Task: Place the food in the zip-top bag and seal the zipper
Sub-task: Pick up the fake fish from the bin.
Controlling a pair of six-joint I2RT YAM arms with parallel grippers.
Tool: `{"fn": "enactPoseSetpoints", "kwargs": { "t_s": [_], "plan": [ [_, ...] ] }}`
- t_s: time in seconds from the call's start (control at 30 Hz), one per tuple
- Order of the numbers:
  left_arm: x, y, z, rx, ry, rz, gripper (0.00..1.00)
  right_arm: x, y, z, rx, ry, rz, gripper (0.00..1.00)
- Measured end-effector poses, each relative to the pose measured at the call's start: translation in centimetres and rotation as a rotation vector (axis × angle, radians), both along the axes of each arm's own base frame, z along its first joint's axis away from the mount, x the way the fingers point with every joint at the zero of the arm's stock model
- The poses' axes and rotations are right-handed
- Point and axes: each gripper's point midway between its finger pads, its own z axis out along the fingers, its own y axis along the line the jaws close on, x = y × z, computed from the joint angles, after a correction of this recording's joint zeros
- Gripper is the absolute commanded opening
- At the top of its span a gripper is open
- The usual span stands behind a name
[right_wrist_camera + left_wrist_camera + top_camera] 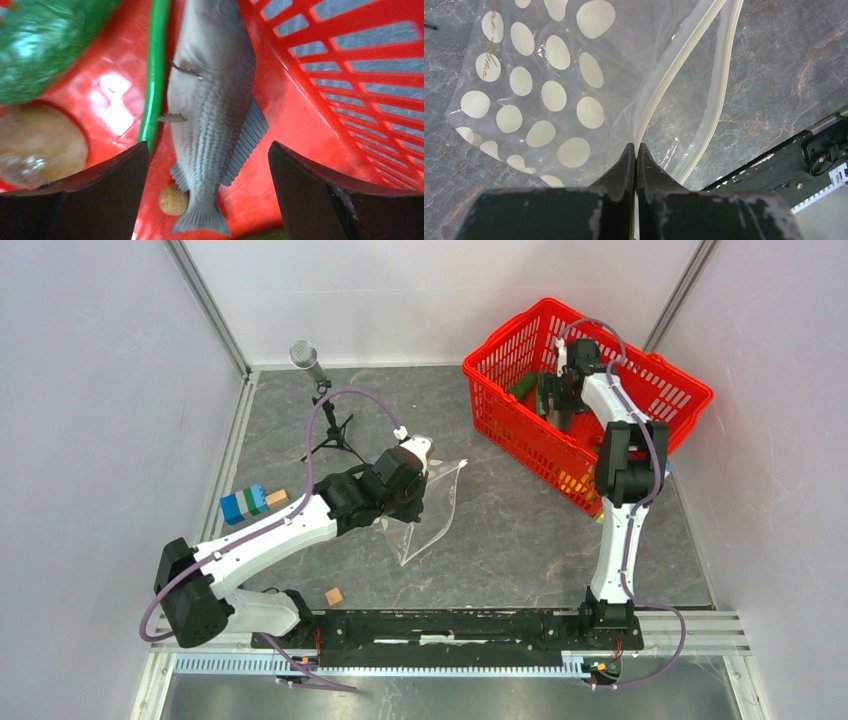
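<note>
The clear zip-top bag (pixel 437 502) with white dots hangs from my left gripper above the table; it fills the left wrist view (pixel 549 95). My left gripper (pixel 636 146) is shut on one white zipper strip (pixel 674 65) at the bag's mouth; the other strip (pixel 719 90) curves apart from it, so the mouth stands open. My right gripper (pixel 209 143) is open inside the red basket (pixel 640 370), its fingers either side of the grey fish (pixel 212 110) near the tail. A green pod (pixel 156 70), a brown lump (pixel 40 145) and a small tan ball (pixel 173 199) lie beside the fish.
A larger green piece (pixel 40 45) lies in the basket's corner, and the basket wall (pixel 350 75) is close on the right. A microphone on a tripod (pixel 305 355) stands at the back left. Blue-green blocks (pixel 245 503) and wooden cubes (pixel 277 498) (pixel 335 596) lie left of the bag.
</note>
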Motion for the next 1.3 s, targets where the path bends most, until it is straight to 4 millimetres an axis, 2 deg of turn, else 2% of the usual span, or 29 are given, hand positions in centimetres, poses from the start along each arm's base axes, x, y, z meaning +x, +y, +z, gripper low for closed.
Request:
{"fn": "enactPoseSetpoints", "kwargs": {
  "t_s": [0.13, 0.2, 0.27, 0.4, 0.47, 0.53, 0.63, 0.67, 0.77, 0.87, 0.9, 1.0, 1.1, 1.2, 1.3],
  "plan": [
    [0.0, 0.0, 0.0, 0.001, 0.0, -0.001, 0.02, -0.5, -1.1, -2.9, -0.054, 0.063, -0.031, 0.83],
    [0.0, 0.0, 0.0, 0.001, 0.0, -0.001, 0.02, -0.6, -1.0, -3.7, -0.051, 0.075, -0.03, 0.74],
    [0.0, 0.0, 0.0, 0.001, -0.001, -0.001, 0.02, -0.4, -0.9, -3.6, -0.054, 0.067, -0.019, 0.67],
    [0.0, 0.0, 0.0, 0.001, 0.0, -0.001, 0.02, -0.2, -0.3, -3.7, -0.051, 0.053, -0.004, 0.43],
    [0.0, 0.1, 0.1, 0.0, -0.001, -0.001, 0.02, -0.3, 0.1, -3.6, -0.048, 0.045, -0.001, 0.39],
    [-0.1, 0.2, 0.2, -0.002, -0.003, 0.0, 0.02, -0.7, 0.3, -3.4, -0.047, 0.045, 0.001, 0.28],
    [-0.2, 0.4, 0.6, -0.011, -0.01, 0.0, 0.02, -1.4, 0.6, -2.5, -0.039, 0.042, 0.004, 0.24],
    [-0.3, 0.4, 0.8, -0.016, -0.014, 0.0, 0.02, -1.5, 0.7, -1.7, -0.036, 0.032, 0.004, 0.22],
    [-0.5, 0.7, 1.3, -0.031, -0.026, 0.001, 0.02, -1.3, 0.8, 2.9, -0.027, -0.054, -0.006, 0.22],
    [-0.7, 0.9, 1.4, -0.036, -0.03, 0.001, 0.02, -1.5, 0.6, 10.2, -0.025, -0.205, -0.02, 0.21],
    [-0.7, 1.0, 1.4, -0.034, -0.029, 0.001, 0.02, -1.9, 0.5, 13.0, -0.026, -0.264, -0.026, 0.22],
    [-0.9, 1.3, 1.0, -0.024, -0.022, 0.001, 0.02, -3.9, 0.3, 19.1, -0.024, -0.401, -0.042, 0.22],
    [-1.0, 1.4, 0.8, -0.019, -0.018, 0.002, 0.02, -7.0, 0.4, 22.4, -0.007, -0.487, -0.046, 0.22],
    [-1.0, 1.4, 0.8, -0.016, -0.016, 0.002, 0.02, -10.2, 1.0, 23.7, 0.033, -0.531, -0.027, 0.23],
    [-1.1, 1.5, 0.7, -0.013, -0.014, 0.002, 0.02, -13.1, 2.9, 25.4, 0.11, -0.58, 0.045, 0.23]
  ]
}}
